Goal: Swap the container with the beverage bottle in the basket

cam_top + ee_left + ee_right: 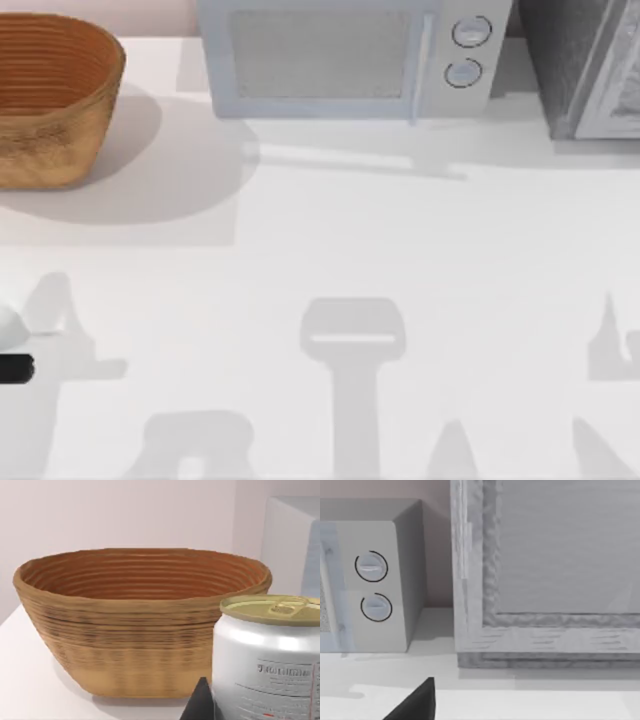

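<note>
The basket point(50, 95) is orange-brown wicker and stands at the table's far left corner. In the left wrist view the basket point(140, 630) is close ahead; its ribbed inner wall shows, and the near wall hides its floor. The beverage bottle point(270, 665), white with a tan-gold top, stands upright very near the camera. It sits right beside a dark tip of my left gripper point(200, 705). A dark part of my left arm point(15, 368) shows at the table's left edge. My right gripper point(415, 702) hangs low over the table at the right. The container is out of view.
A pale microwave point(345, 55) stands at the back middle, with two round knobs point(372, 585). A grey textured appliance point(590, 65) fills the back right corner, close in front of the right wrist camera. Arm shadows lie across the white tabletop point(400, 250).
</note>
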Robot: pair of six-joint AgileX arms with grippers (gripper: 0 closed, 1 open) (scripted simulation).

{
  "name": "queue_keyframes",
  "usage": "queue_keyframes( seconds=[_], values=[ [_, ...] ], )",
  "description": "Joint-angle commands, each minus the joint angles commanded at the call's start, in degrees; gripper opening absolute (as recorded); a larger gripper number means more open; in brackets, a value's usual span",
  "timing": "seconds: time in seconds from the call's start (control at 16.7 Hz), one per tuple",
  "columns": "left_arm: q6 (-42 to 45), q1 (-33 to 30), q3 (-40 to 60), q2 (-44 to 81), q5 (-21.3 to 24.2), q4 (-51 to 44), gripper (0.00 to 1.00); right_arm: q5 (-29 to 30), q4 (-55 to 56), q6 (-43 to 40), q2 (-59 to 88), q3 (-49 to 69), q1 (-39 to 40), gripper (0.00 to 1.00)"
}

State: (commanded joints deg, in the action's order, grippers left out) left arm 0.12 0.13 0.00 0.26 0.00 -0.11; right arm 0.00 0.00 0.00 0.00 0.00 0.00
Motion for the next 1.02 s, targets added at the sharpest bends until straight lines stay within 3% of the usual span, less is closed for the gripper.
queue_keyframes(
  seconds=[0.36,1.02],
  values=[
    [-0.50,-0.88,3.44,6.34,2.62,4.71,0.00,0.00,0.00,0.00,0.00,0.00,0.00,1.00],
    [-1.30,-5.57,21.26,38.18,17.41,26.39,0.00,0.00,0.00,0.00,0.00,0.00,0.00,1.00]
  ],
)
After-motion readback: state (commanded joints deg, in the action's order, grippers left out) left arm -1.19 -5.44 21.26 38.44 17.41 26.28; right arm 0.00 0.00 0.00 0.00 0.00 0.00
